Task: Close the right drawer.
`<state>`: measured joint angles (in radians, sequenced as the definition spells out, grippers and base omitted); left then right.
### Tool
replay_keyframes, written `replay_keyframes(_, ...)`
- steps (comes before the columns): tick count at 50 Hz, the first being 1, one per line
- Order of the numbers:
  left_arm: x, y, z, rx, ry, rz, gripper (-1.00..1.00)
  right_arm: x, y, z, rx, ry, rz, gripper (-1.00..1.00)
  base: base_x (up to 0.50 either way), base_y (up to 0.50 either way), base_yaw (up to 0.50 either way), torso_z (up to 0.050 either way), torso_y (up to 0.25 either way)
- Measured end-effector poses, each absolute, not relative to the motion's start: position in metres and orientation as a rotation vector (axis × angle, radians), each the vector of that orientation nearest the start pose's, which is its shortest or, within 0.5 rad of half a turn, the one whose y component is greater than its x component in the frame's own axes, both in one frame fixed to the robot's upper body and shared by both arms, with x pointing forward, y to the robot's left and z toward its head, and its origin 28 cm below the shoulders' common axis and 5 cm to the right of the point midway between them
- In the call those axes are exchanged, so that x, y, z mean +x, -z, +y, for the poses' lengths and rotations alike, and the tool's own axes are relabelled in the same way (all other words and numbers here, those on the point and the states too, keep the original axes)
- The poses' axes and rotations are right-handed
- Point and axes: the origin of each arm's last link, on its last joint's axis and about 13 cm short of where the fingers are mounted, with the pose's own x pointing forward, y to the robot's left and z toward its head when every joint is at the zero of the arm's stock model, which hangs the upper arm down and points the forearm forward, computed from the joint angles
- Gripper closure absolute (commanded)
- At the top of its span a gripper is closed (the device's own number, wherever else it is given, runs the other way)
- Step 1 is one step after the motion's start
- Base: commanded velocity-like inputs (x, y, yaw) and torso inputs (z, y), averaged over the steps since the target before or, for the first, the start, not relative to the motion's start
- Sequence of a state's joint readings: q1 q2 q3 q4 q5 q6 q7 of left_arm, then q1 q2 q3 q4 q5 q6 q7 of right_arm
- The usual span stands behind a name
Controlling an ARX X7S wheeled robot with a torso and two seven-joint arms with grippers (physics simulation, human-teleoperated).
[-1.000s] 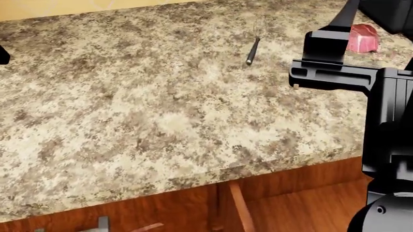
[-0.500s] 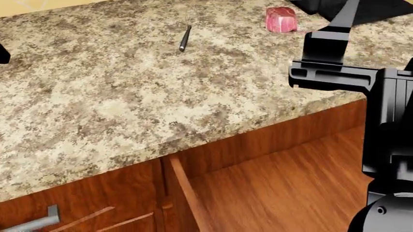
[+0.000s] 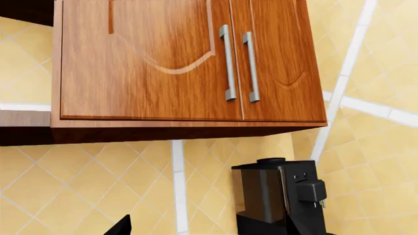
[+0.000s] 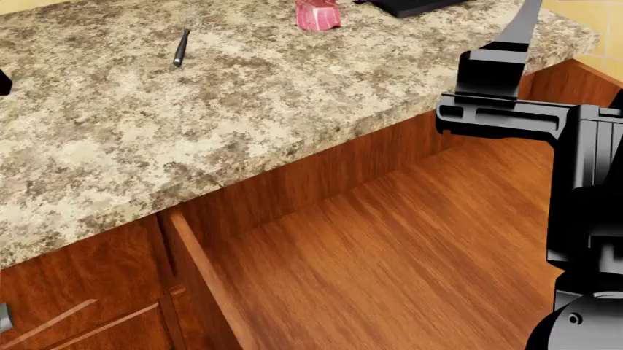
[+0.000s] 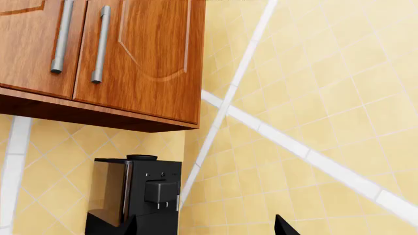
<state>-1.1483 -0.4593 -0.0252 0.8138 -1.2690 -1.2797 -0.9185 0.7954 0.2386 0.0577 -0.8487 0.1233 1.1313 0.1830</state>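
You are only getting near now: the drawer (image 4: 389, 248) hangs wide open under the desk (image 4: 195, 124), both arms are up high, both pincers look open, so next reach down and push its front.

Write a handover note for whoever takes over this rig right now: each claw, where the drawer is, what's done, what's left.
Left claw: two dark fingertips show well apart in its wrist view; it looks open. It points at the wall cabinets and coffee machine, holding nothing visible.
Right claw: two fingertips apart at the frame edge, looks open and empty, raised facing the tiled wall.
The right drawer is pulled well out below the countertop, its inside bare; its front and handle are out of view.
Done: nothing on the drawer; neither claw is near it.
Left: lower an arm to the drawer front and push it fully in.
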Motion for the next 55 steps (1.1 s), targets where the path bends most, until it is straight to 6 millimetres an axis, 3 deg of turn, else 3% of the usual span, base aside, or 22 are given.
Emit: replay_keyframes(55, 0.1971, -0.3281, 0.2171, 0.092, 0.016, -0.513, -1.00, 0.2319, -0.2816, -0.1379, -0.110, 0.232, -0.526, -1.00, -0.11, 0.11, -0.50, 0.000, 0.000)
